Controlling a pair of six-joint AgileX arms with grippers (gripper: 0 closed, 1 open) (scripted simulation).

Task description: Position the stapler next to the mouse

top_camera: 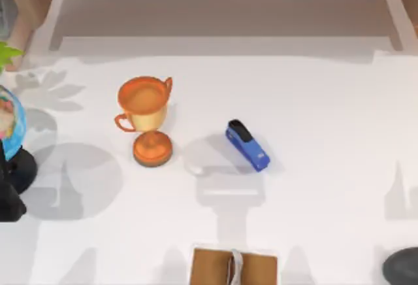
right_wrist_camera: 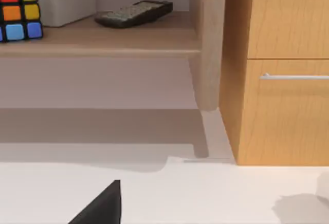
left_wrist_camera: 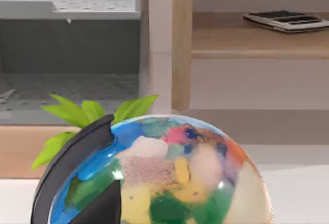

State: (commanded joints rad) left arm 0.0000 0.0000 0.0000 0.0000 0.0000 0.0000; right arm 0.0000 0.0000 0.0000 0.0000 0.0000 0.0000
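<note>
The small blue stapler point(top_camera: 247, 145) with its black rear end lies on the white table a little right of centre, set diagonally. The mouse point(top_camera: 401, 267), a dark grey rounded shape, is cut off by the table's front right corner, far from the stapler. No gripper is near either one. A dark part of my left gripper point(left_wrist_camera: 105, 206) shows close in front of the globe point(left_wrist_camera: 169, 178) at the table's left edge. A dark part of my right gripper point(right_wrist_camera: 100, 208) hangs over bare table in front of the shelf.
An orange trophy cup point(top_camera: 145, 118) stands left of the stapler. The globe point(top_camera: 8, 128) on its black base and a green plant point(left_wrist_camera: 87, 116) sit at the left edge. A brown book point(top_camera: 234, 267) lies front centre. The back shelf holds a puzzle cube point(right_wrist_camera: 18, 8), a remote point(right_wrist_camera: 134, 13) and a calculator point(left_wrist_camera: 287, 20).
</note>
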